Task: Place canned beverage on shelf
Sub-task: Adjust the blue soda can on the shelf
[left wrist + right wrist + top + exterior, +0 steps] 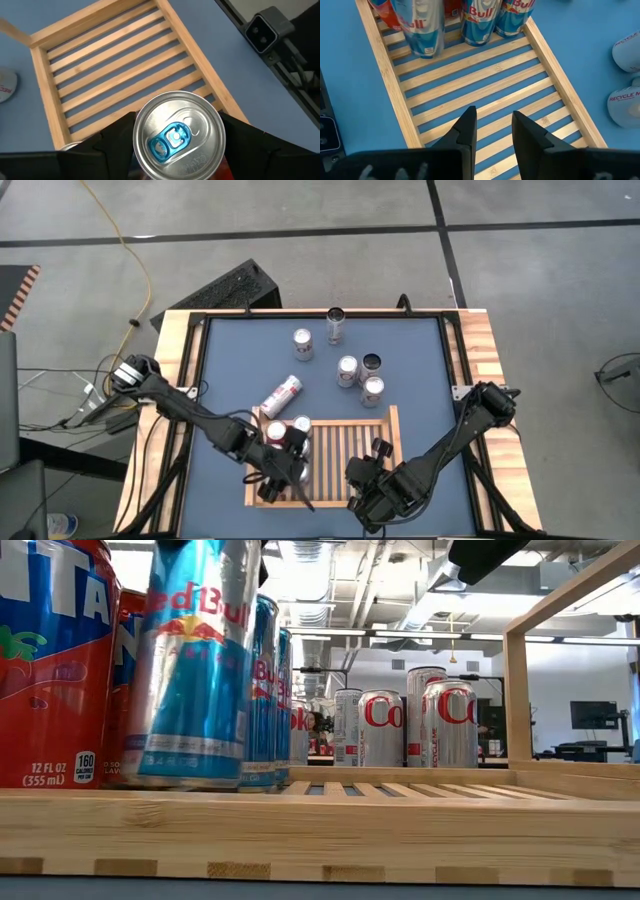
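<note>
The shelf (350, 442) is a light-wood slatted tray at the table's near middle. Several red and blue-silver cans stand at its left end (480, 20). My left gripper (290, 472) is shut on a slim blue-silver canned beverage (179, 135) over the shelf's near left part; the same can shows large in the low view (200, 660). Whether its bottom rests on the slats, I cannot tell. My right gripper (492, 125) hangs open above the shelf's right end with nothing between its fingers. My left gripper pinches the can's upper side wall (137, 137), just under the rim, between its two fingers (117, 142). The fingers come slanting down from the table's left side. The can stands nearly upright, top up, beside the other cans on the shelf.
Several silver cans stand on the blue tabletop beyond the shelf (347, 370), and one lies on its side (282, 395). Bare slats (115, 65) stretch across the shelf's middle and right. A black frame borders the blue tabletop.
</note>
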`<state>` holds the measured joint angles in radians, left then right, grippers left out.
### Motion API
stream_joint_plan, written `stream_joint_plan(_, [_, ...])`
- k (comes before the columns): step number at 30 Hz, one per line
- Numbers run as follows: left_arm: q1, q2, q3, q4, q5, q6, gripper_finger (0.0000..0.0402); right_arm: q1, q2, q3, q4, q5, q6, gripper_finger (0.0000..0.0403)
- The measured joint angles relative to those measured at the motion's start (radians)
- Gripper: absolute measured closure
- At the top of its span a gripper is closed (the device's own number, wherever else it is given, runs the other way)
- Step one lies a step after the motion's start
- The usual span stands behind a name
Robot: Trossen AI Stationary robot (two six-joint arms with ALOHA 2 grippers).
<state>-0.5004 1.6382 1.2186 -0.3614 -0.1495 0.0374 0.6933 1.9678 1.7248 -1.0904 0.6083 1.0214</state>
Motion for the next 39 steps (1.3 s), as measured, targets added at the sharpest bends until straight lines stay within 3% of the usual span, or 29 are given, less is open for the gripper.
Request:
stream_joint_plan(10, [-0.011,0.000,0.000,0.006,-0.068,0.006,0.0163,0.000,0.000,0.000,0.005,0.000,0.000,0.0301])
stream_joint_plan(39, [-0.014,-0.001,-0.043,0.025,-0.081,-0.015,0.0163,0.002,0.000,0.000,0.006,-0.006,0.002,0.0301])
